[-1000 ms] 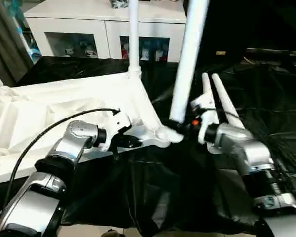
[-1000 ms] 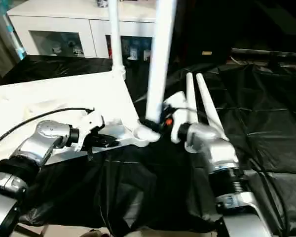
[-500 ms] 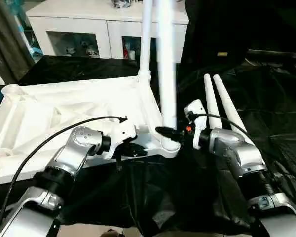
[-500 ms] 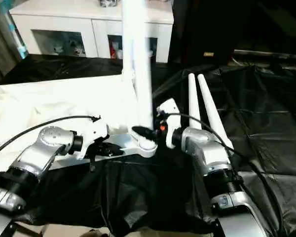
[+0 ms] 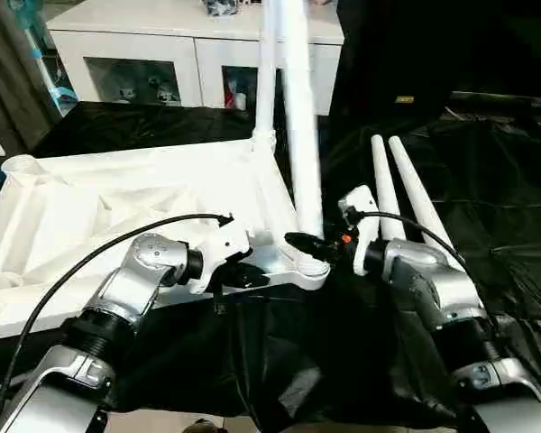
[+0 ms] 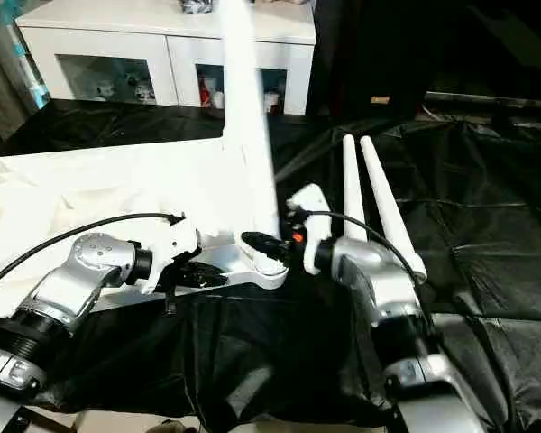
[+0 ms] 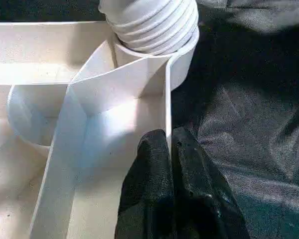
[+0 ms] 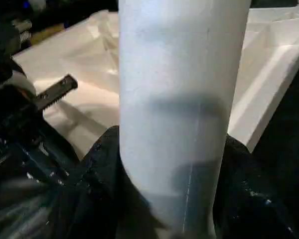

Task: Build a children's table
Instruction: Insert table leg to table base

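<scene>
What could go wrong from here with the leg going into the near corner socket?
The right gripper holds the leg low, leaving its long top free to tip and cross-thread. The left gripper pinches only the thin rim of the tabletop, which may slip on the black sheet.

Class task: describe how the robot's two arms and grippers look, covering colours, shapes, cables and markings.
Both forearms are silver, rounded cylinders with black ribbed joints. White wrist housings carry black two-fingered grippers: left gripper, right gripper. A thin black cable loops along each arm. An orange mark sits by the right gripper.
</scene>
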{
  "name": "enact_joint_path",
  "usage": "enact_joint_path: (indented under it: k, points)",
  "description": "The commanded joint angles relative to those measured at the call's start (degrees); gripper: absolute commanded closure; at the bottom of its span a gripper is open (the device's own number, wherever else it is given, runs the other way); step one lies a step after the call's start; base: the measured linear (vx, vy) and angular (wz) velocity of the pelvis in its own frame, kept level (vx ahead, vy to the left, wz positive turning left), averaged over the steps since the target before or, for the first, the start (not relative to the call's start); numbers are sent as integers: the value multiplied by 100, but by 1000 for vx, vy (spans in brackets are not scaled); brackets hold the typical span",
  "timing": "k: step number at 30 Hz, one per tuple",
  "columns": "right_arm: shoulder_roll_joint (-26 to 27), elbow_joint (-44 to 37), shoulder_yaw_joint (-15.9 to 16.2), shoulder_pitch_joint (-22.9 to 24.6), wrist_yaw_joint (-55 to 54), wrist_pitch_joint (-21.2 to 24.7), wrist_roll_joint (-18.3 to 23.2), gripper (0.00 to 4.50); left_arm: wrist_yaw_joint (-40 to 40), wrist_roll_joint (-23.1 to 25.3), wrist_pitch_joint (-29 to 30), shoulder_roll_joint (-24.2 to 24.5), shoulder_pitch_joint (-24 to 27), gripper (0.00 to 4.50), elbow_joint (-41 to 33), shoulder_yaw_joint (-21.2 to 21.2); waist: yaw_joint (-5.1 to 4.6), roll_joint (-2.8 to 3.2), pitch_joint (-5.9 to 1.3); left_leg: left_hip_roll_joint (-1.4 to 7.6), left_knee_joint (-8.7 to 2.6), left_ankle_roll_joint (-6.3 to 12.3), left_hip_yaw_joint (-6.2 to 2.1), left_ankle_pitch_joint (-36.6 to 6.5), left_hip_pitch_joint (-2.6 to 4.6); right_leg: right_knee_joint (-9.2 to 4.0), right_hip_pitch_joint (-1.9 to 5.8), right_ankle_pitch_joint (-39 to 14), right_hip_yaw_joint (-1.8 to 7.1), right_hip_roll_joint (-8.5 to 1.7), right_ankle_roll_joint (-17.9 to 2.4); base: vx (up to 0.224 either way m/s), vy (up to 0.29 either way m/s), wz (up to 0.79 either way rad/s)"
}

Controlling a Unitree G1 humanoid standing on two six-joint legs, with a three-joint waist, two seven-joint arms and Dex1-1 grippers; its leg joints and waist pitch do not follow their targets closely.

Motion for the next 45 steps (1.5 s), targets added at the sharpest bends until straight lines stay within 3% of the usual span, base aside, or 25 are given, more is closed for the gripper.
enact_joint_path:
  k: [1, 3, 5, 10, 13, 17, 19, 26, 34, 35, 39, 42, 45]
  points:
    - [50, 187, -210, 186, -93, -66, 110, 253, 69, -52, 14, -64, -63, 450, -41, 75, -16, 29, -417, 238, -472, -63, -133, -1707, 172, -411, 196, -1436, 246, -326, -1178, 0, 0, 0]
    - [122, 247, -302, 300, -107, -172, 187, 253, 95, -55, 4, -62, -97, 450, -5, 101, -11, 59, -411, 238, -480, -81, -139, -1815, 175, -427, 193, -1480, 245, -328, -1194, 0, 0, 0]
    - [189, 345, -361, 408, -116, -296, 228, 253, 119, -59, -1, -59, -133, 450, 37, 125, -15, 48, -412, 238, -487, -87, -143, -1857, 172, -430, 199, -1491, 240, -328, -1199, 0, 0, 0]
    - [376, 635, -573, 588, -185, -583, 319, 253, 159, -55, -32, -31, -224, 450, 152, 168, -13, 113, -396, 236, -508, -166, -166, -2177, 198, -459, 183, -1750, 233, -338, -1202, 0, 0, 0]
    - [472, 786, -689, 681, -176, -738, 364, 253, 165, -52, -31, -13, -263, 450, 183, 183, -17, 112, -393, 240, -523, -203, -177, -2330, 199, -474, 183, -1836, 233, -342, -1187, 0, 0, 0]
    - [565, 1063, -824, 739, -218, -1026, 417, 254, 178, -43, -54, 12, -320, 450, 254, 208, -16, 166, -388, 244, -533, -250, -192, -2498, 216, -488, 166, -1938, 227, -350, -1188, 0, 0, 0]
    - [595, 1202, -899, 767, -227, -1140, 449, 254, 187, -40, -63, 26, -346, 450, 289, 219, -22, 152, -381, 237, -532, -254, -193, -2589, 219, -499, 162, -1993, 226, -348, -1200, 0, 0, 0]
    - [480, 1353, -808, 900, -174, -1507, 224, 254, 197, -3, -139, 62, -403, 450, 438, 210, -12, 216, -380, 238, -542, -236, -198, -2610, 211, -496, 169, -1929, 225, -345, -1228, 0, 0, 0]
    - [154, 1094, -742, 1076, 25, -1654, 137, 254, 227, 26, -221, 78, -426, 450, 555, 205, -6, 218, -369, 245, -553, -194, -203, -2644, 211, -520, 167, -2109, 226, -343, -1172, 0, 0, 0]
    - [120, 1056, -752, 1091, 44, -1647, 148, 254, 231, 27, -225, 81, -426, 450, 560, 207, -13, 184, -367, 249, -556, -180, -195, -2627, 207, -528, 165, -2107, 229, -337, -1163, 0, 0, 0]
    - [8, 925, -827, 1125, 105, -1639, 227, 255, 258, 31, -251, 84, -424, 450, 592, 216, 9, 199, -366, 246, -552, -145, -192, -2571, 194, -527, 170, -2089, 232, -341, -1157, 0, 0, 0]
    - [-108, 704, -756, 1177, 225, -1626, 238, 255, 294, 44, -295, 75, -440, 450, 653, 219, 0, 150, -346, 240, -551, -125, -192, -2641, 200, -569, 151, -2410, 232, -350, -1070, 0, 0, 0]
    - [-191, 559, -662, 1227, 289, -1563, 217, 255, 309, 47, -312, 70, -446, 450, 672, 224, 12, 162, -343, 251, -549, -132, -198, -2659, 224, -589, 132, -2594, 240, -368, -1017, 0, 0, 0]
